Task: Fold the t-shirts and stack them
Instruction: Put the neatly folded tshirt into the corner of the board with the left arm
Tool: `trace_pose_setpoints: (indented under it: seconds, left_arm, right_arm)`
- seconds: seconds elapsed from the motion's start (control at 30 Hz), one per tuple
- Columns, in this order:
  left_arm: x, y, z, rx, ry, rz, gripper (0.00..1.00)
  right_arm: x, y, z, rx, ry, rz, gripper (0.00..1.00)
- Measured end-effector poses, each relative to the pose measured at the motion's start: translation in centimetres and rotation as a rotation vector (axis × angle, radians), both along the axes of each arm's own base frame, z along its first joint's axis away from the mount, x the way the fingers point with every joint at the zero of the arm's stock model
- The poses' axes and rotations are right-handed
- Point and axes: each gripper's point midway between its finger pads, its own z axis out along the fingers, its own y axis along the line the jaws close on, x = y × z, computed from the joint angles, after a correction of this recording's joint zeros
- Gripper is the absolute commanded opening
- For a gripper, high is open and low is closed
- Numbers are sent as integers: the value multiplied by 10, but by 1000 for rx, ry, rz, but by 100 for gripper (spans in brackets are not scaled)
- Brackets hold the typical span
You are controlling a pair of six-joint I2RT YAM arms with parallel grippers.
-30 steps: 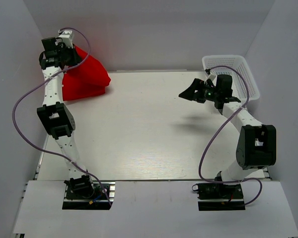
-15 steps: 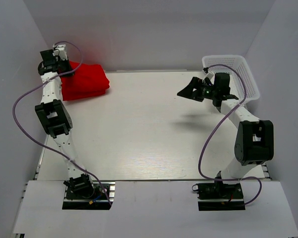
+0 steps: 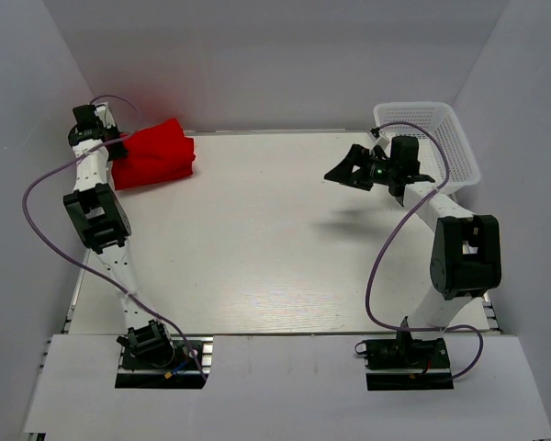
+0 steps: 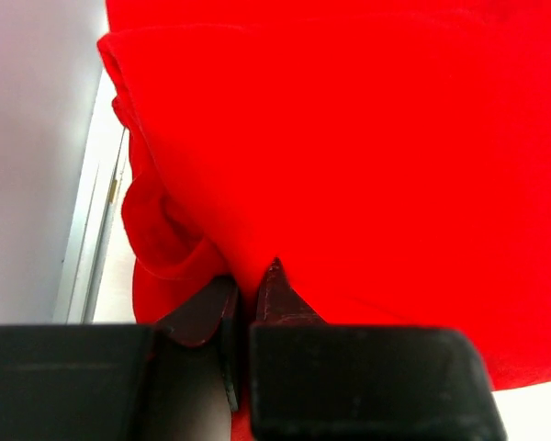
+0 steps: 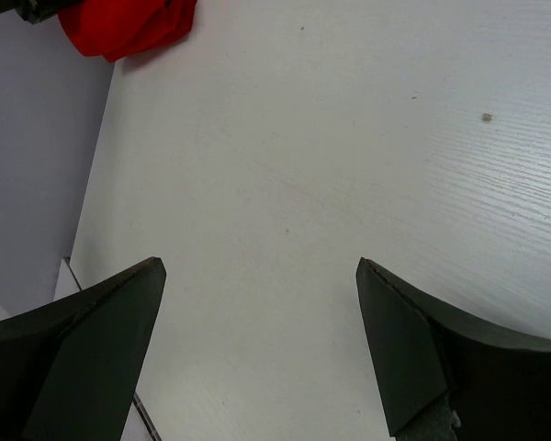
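A bright red t-shirt (image 3: pixel 156 152) lies bunched and folded at the far left corner of the table. My left gripper (image 3: pixel 108 143) is at its left edge. In the left wrist view the red cloth (image 4: pixel 367 156) fills the frame, and the left gripper (image 4: pixel 250 287) is shut on a fold of it. My right gripper (image 3: pixel 342 171) hovers open and empty above the right half of the table, apart from the shirt. In the right wrist view the right gripper (image 5: pixel 260 266) has its jaws wide apart over bare table, with the shirt (image 5: pixel 129 23) far off at the top left.
A white mesh basket (image 3: pixel 422 107) stands at the far right corner, just behind my right arm. The white table (image 3: pixel 257 248) ends at grey walls on the left, right and back. Purple cables loop beside both arms.
The left gripper has lowered and moved left with the shirt, which was lifted in a peak and now lies flatter. The right gripper has drifted slightly left.
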Motion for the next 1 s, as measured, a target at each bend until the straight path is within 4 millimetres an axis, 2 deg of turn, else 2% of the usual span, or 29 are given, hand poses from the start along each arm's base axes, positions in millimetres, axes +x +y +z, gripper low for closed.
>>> trace_pose_setpoints:
  seconds: [0.2,0.47,0.6,0.73,0.77,0.8,0.83,0.87,1.0]
  left_arm:
    - [0,3,5,-23,-17,4,0]
    - [6,-2,24,-27,-80,-57,0]
    - [7,4,37,16,-108,-46,0]
    - [9,12,41,59,-116,-32,2]
    - [9,13,41,65,-114,-31,14]
    - [9,14,40,71,-112,-28,32]
    - [9,15,40,76,-111,-24,96]
    - [9,17,39,87,-107,-28,100]
    - [7,24,31,99,-85,10,100]
  right_arm:
    - [0,3,1,0,-3,3,90]
    - [1,4,-1,-3,4,-5,90]
    - [2,4,-7,-6,21,-6,90]
    - [3,4,-14,-10,35,-10,90]
    - [4,4,-14,-10,36,-9,90]
    - [4,4,-14,-10,37,-10,90]
    - [5,4,-14,-11,36,-10,90]
    - [5,4,-13,-11,35,-10,90]
    - [10,5,-8,-10,23,-8,90]
